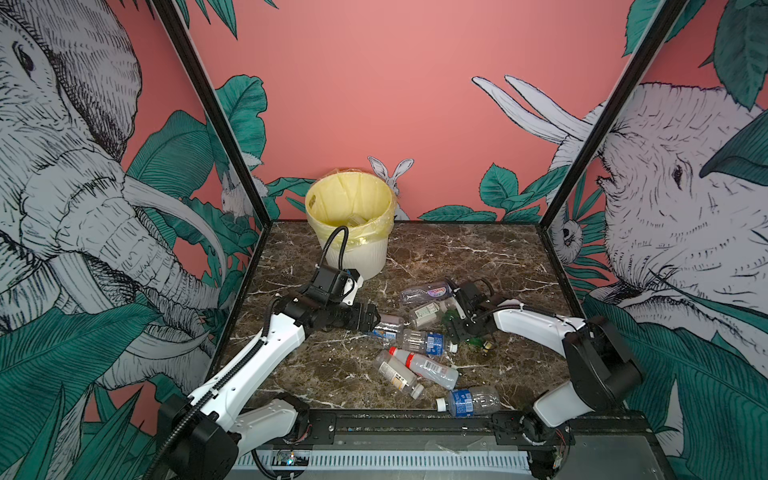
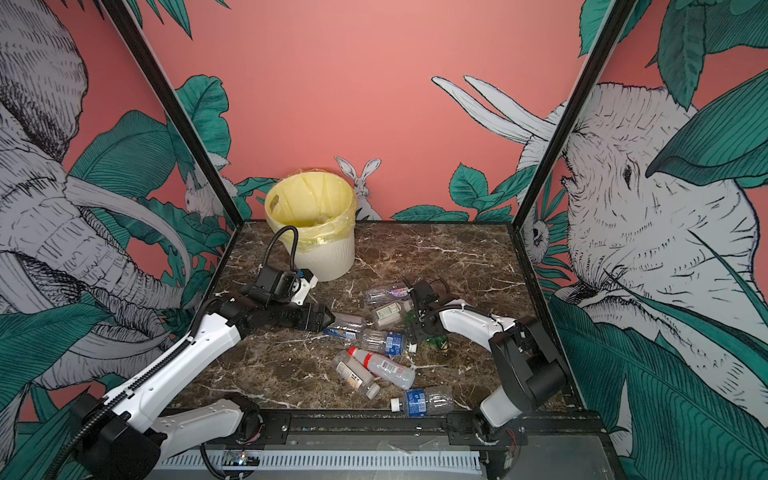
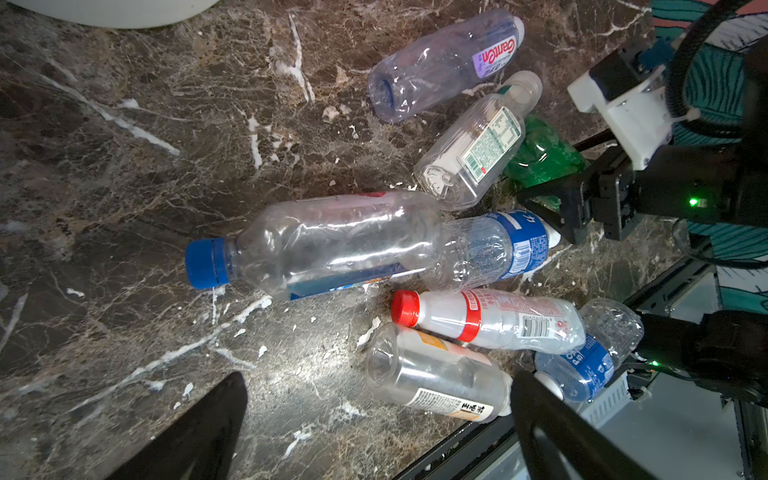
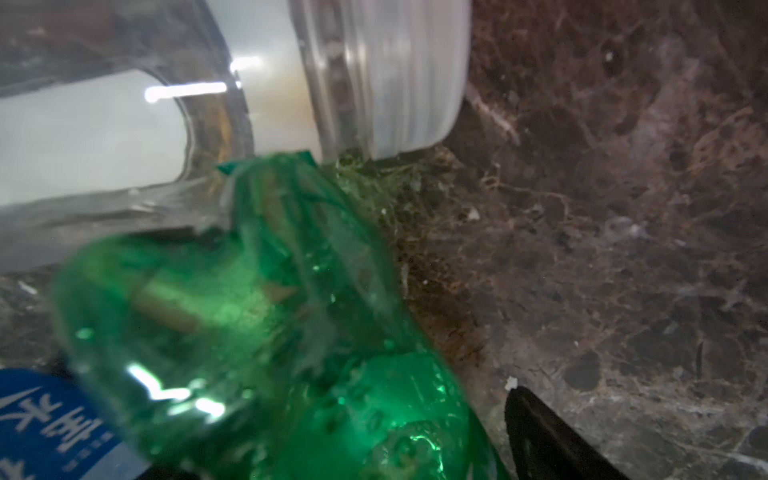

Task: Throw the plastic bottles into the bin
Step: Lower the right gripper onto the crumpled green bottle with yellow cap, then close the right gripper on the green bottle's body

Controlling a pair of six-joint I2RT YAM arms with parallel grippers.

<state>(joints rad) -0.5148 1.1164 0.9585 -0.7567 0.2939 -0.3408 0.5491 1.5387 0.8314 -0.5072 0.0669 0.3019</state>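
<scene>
right gripper (image 1: 455, 328) straddles the green bottle (image 3: 540, 158), right of centre in both top views — not pinching it yet — so we'd close on its body, lift clear of the other plastic bottles (image 1: 424, 343), then cross to the bin (image 1: 353, 257), upper centre; left gripper (image 1: 376, 322) spread.

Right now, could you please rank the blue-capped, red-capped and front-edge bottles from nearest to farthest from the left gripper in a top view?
From the left gripper:
1. The blue-capped bottle, right at its fingers.
2. The red-capped bottle, mid-table, nearer the front.
3. The front-edge bottle, right of centre.
</scene>
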